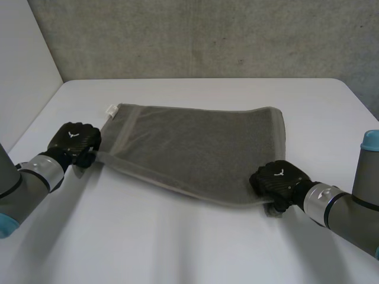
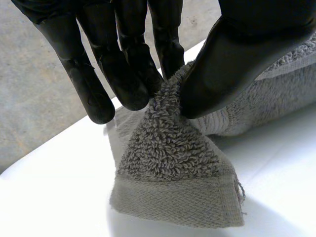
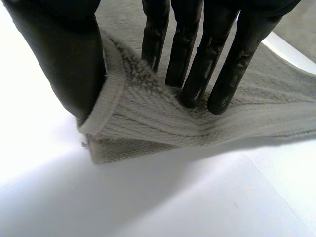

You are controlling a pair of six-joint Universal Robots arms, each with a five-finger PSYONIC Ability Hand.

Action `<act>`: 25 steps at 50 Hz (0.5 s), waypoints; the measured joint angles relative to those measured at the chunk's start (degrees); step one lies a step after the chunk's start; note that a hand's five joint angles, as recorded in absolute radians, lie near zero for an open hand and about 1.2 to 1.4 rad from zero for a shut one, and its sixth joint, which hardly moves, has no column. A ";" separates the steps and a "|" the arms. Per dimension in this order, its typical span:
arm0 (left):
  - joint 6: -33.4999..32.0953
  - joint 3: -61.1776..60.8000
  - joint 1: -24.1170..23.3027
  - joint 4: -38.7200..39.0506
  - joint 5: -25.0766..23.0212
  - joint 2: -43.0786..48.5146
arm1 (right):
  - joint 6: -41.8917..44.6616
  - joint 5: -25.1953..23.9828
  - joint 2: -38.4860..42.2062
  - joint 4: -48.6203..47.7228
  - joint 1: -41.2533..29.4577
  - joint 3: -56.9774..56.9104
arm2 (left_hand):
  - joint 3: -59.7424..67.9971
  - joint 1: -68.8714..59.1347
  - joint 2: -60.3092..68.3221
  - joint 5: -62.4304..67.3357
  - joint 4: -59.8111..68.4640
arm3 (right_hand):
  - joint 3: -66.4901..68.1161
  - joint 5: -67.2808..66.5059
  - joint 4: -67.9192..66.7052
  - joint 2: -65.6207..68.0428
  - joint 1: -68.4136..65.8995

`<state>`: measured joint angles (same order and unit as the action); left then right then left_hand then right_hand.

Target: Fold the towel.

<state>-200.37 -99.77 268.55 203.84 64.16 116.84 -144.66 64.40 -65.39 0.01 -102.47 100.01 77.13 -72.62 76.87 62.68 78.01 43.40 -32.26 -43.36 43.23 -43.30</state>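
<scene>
Head view: left hand (image 1: 74, 142), right hand (image 1: 278, 180) nearest, each at near corner of grey towel (image 1: 195, 148) spread on white table (image 1: 177, 248). Label (image 1: 111, 110) at far corner. Nothing blocks fold.
Left wrist view: fingers (image 2: 123, 84), thumb (image 2: 222, 74) pinch corner.
Right wrist view: fingers, thumb still apart around its corner.
Risk: shallow grip slips, corner drops.

Towel (image 1: 195, 148) blocks middle of table (image 1: 177, 248) between my left hand (image 1: 74, 141) and my right hand (image 1: 277, 179). Near strip free. Wall (image 1: 207, 35) bounds far side.
</scene>
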 measured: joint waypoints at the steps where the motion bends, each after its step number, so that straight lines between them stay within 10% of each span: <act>1: 0.04 0.00 0.30 0.04 0.01 -0.08 | -1.29 0.03 -0.04 -0.67 0.22 0.18 | 0.00 0.00 0.00 0.00 0.00 | 0.00 0.00 0.00 0.00 0.01; 19: 0.39 0.47 3.16 0.35 0.27 -0.88 | -11.25 2.45 -1.83 -5.31 0.43 0.93 | 0.00 0.00 0.00 0.00 0.00 | 5.94 -7.00 -5.97 6.07 -5.63; 25: 2.01 0.77 4.40 0.51 0.66 -1.39 | -13.21 2.62 -2.16 -6.26 0.68 0.89 | 0.00 0.00 0.00 0.00 0.00 | 25.08 -26.05 -25.37 25.79 -26.04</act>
<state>-198.36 -99.00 272.95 204.35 64.82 115.45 -157.86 67.02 -67.55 -6.24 -101.80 100.89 77.13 -72.62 76.87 62.68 78.01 68.48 -58.31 -68.74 69.01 -69.34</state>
